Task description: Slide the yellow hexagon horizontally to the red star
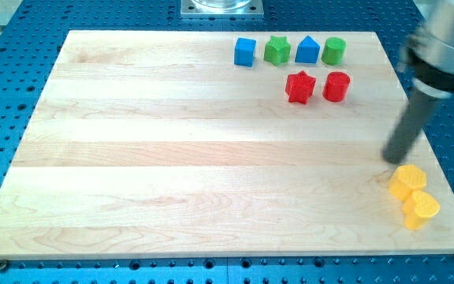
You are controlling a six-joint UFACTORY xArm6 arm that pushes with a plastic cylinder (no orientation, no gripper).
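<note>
Right, starting nearest the view's bottom right corner of the wooden board [172, 158], two yellow blocks sit touching one another close to the board's edge: the lower yellow block [421, 209], which looks rounded or heart-like though its shape is hard to call, and just above it the yellow hexagon [407, 181], the piece this task is about. Immediately up and to the view's left of that hexagon comes my tip [390, 160], the end of a dark rod slanting down from the blurred arm at the view's top right; there are no fingers on this rig to open or close, just the bare rod, and it appears just beside the hexagon's upper left corner, perhaps touching, though I cannot say for sure. Now the key relation: the red star [299, 86] lies well apart, toward the view's left and top, so a leftward horizontal push wants the tip on the hexagon's right side, and at present it stands on the wrong side, in my judgement. Beyond, the red cylinder [336, 86] sits just right of the star, and farthest back runs a row: blue cube [245, 52], green star [277, 50], blue block [307, 50] with a peaked top, green cylinder [334, 50].
</note>
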